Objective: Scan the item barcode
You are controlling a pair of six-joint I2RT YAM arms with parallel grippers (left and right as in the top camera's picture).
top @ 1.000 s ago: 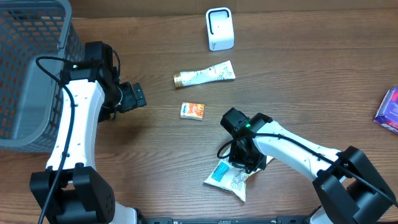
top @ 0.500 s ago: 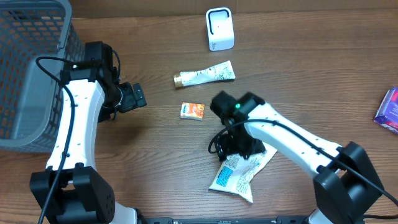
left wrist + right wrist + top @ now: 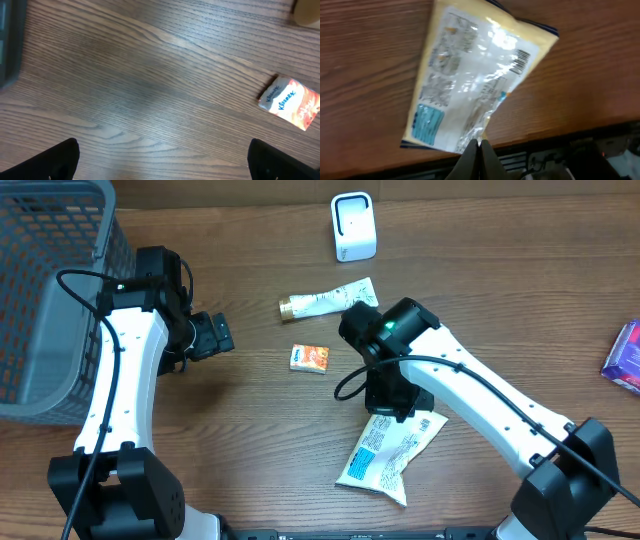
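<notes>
- The grey basket (image 3: 40, 300) stands at the left edge of the bench (image 3: 500, 280). Through its open top you see only its own mesh.
- The pouch (image 3: 390, 458), the item to scan, lies flat near the front of the bench. It is well apart from the white scanner (image 3: 353, 226) at the back.
- Your right gripper (image 3: 479, 146) has its fingers pressed together, with the tips well above the pouch. They are holding nothing.
- Your left gripper (image 3: 160, 167) is spread wide over bare wood beside the basket, holding nothing.
- Only the right wrist view shows you the barcode, near one corner of the pouch's printed face, which is turned up.
- Only the left wrist view lets you read "Kleenex" on the tissue pack (image 3: 290, 102). Overhead it is just a small orange packet between the arms.
- Only the overhead view shows you the whole tube (image 3: 328, 301), lying between the tissue pack and the scanner, and the purple box (image 3: 625, 358) at the right edge.
</notes>
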